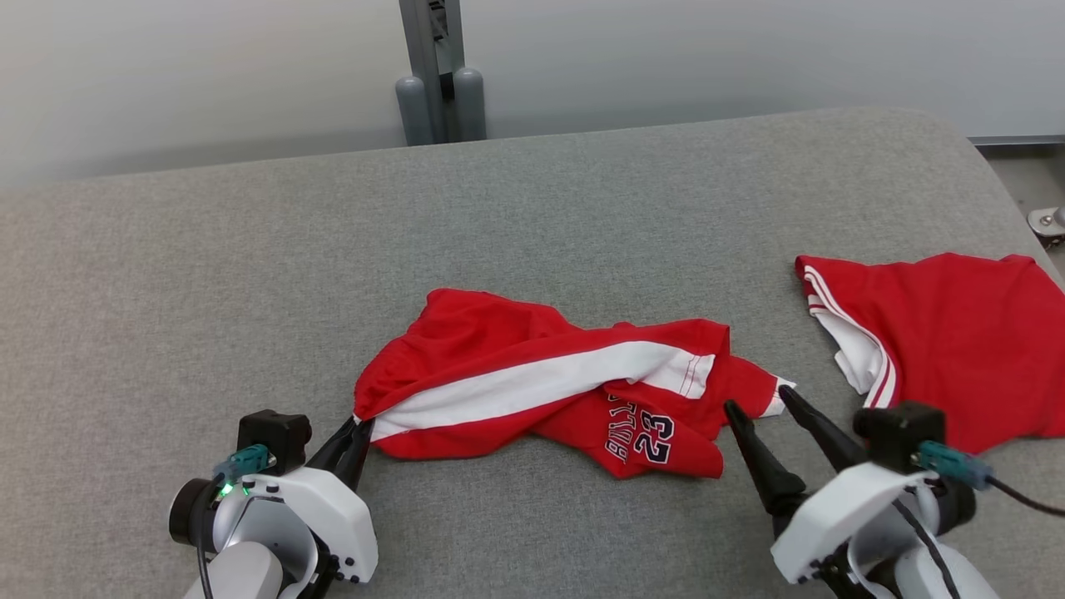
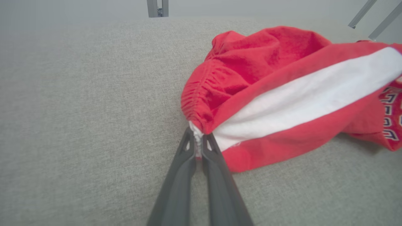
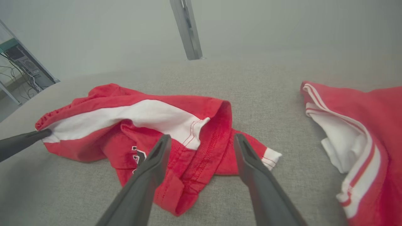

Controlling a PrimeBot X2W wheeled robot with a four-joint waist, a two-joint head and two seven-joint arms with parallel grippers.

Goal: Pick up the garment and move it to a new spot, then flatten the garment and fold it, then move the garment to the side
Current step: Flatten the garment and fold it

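Pinching gripper: the left gripper has its two dark fingers pressed together on the gathered waistband corner of the red shorts, just where the white side stripe ends. A sliver of white cloth shows between the tips.
Why that corner: a waistband end is a thick, firm edge, so a hold there looks likely to carry the cloth without slipping.
Open gripper: the right gripper has its fingers spread wide at the opposite end of the shorts, one on either side of a stitched leg hem. It holds nothing, and whether the tips touch the cloth cannot be told.
Why it sits there: judging by the pose, it is lined up for a second hold, so both ends could rise together and the cloth hang stretched rather than bunched.
Garment: the shorts lie crumpled near the front middle of the grey padded table, twisted so the printed number faces up.
Neighbour: a second red garment with white trim lies flat to the right, apart from the shorts.
Stage: the pick-up, judged barely begun; nothing is lifted, flattened or folded yet.
Risk: closing on a single hem layer could leave the rest trailing.
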